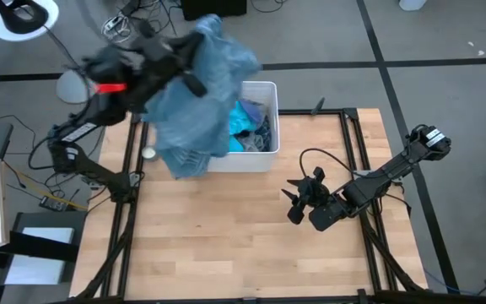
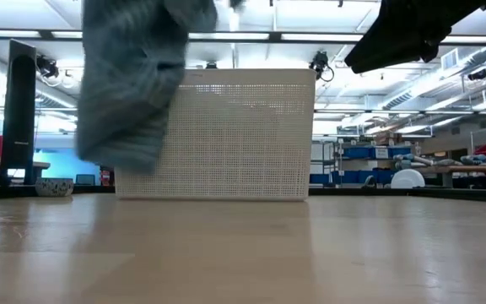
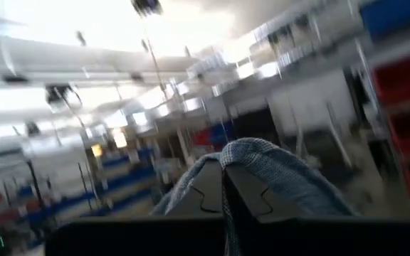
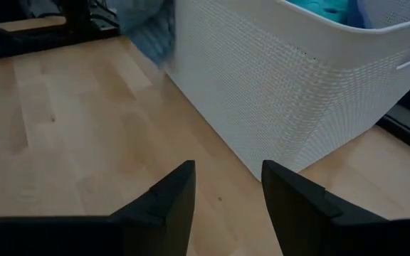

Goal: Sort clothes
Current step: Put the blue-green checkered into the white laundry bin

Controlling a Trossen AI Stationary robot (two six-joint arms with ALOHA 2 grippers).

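My left gripper [image 1: 194, 61] is raised high over the white bin's [image 1: 264, 159] left side, shut on a grey-blue garment [image 1: 194, 101] that hangs below it; the garment also shows in the low view [image 2: 133, 80]. A turquoise garment [image 1: 247, 118] and other clothes lie in the bin. My right gripper [image 4: 225, 186] is open and empty above the bare table, right of the bin, and shows in the high view [image 1: 298, 198]. My left gripper pinches a fold of the grey-blue garment [image 3: 258, 160] between its two shut fingers, the cloth draped over the fingertips. The garment is lifted clear of the table, and its lower part [image 1: 184, 156] hangs slack in front of the bin's left wall.
A small round bowl [image 1: 148, 153] sits on the table left of the bin. Black frame rails [image 1: 351, 160] run along the table's sides. Bare wood [image 1: 226, 228] lies in front of the bin.
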